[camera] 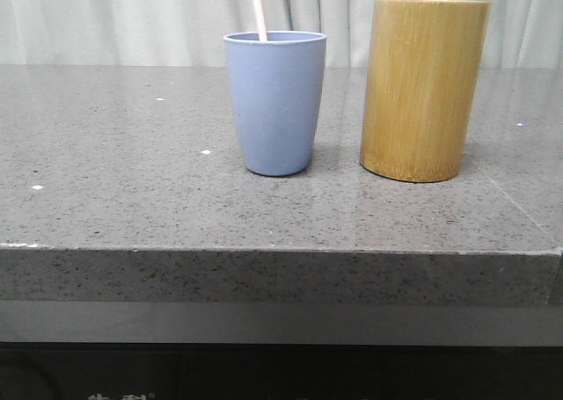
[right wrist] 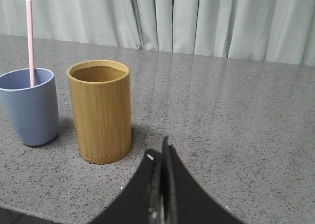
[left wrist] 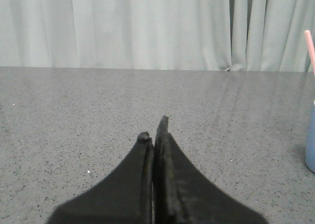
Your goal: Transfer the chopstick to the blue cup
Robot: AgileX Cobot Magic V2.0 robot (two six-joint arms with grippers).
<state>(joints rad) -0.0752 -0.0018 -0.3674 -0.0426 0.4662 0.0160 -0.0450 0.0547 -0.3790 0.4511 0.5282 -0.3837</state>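
The blue cup (camera: 275, 101) stands upright on the grey stone table (camera: 114, 198), left of the bamboo holder (camera: 422, 88). A pale pink chopstick (camera: 257, 9) stands inside the blue cup, leaning on its rim. It also shows in the right wrist view (right wrist: 30, 42) above the blue cup (right wrist: 29, 113), and at the edge of the left wrist view (left wrist: 310, 49). My left gripper (left wrist: 155, 128) is shut and empty, away to the left of the blue cup (left wrist: 310, 145). My right gripper (right wrist: 158, 150) is shut and empty, to the right of the bamboo holder (right wrist: 101, 111). Neither gripper shows in the front view.
The bamboo holder looks empty from the right wrist view. Pale curtains (camera: 132, 18) hang behind the table. The table's front edge (camera: 264, 250) runs across the front view.
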